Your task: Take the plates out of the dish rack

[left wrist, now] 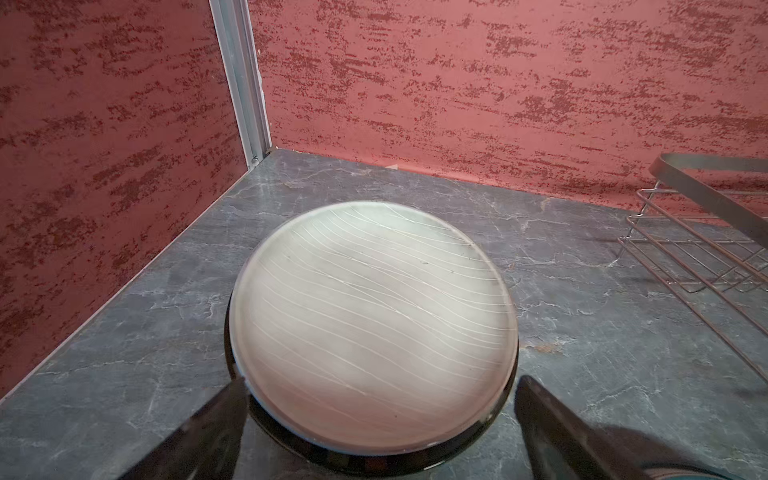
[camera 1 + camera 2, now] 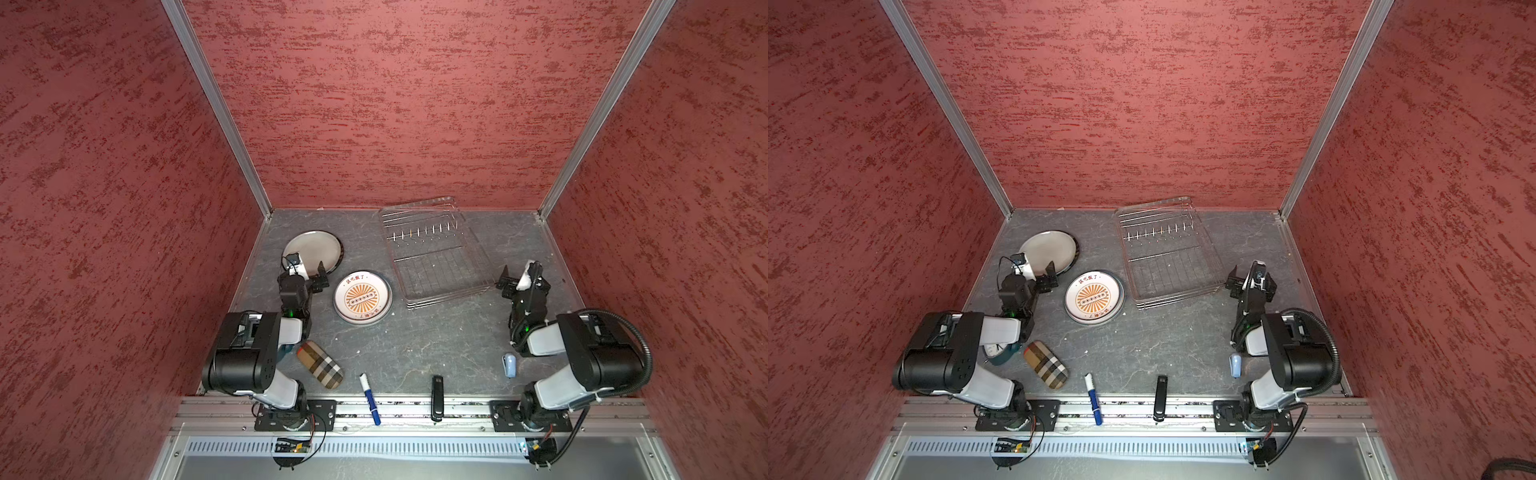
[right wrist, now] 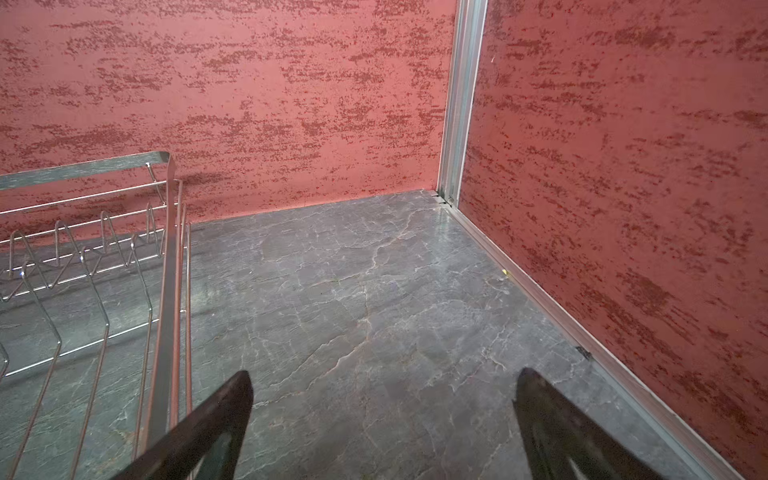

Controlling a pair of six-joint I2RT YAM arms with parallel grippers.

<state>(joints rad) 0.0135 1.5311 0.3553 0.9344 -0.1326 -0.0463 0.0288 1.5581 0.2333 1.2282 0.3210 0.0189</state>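
Beside the dish rack (image 3: 166, 291), right fingers (image 3: 208, 432) gape above open tabletop (image 3: 374, 291).

The dish rack (image 2: 436, 257) sits by the counter's (image 2: 436, 345) back edge, right of middle; one plate (image 2: 313, 249) lies near the back left corner, a second plate (image 2: 363, 297) before it beside the rack's front left corner, and a pouch (image 2: 320, 365), marker (image 2: 370, 399) and stapler (image 2: 437, 397) along the front edge.

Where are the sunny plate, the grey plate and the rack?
Sunburst plate (image 2: 362, 297): in a top view, orange centre.
Grey plate (image 1: 370, 328): left wrist view, striped face.
Dish rack (image 3: 83, 169): right wrist view, flat top rail.
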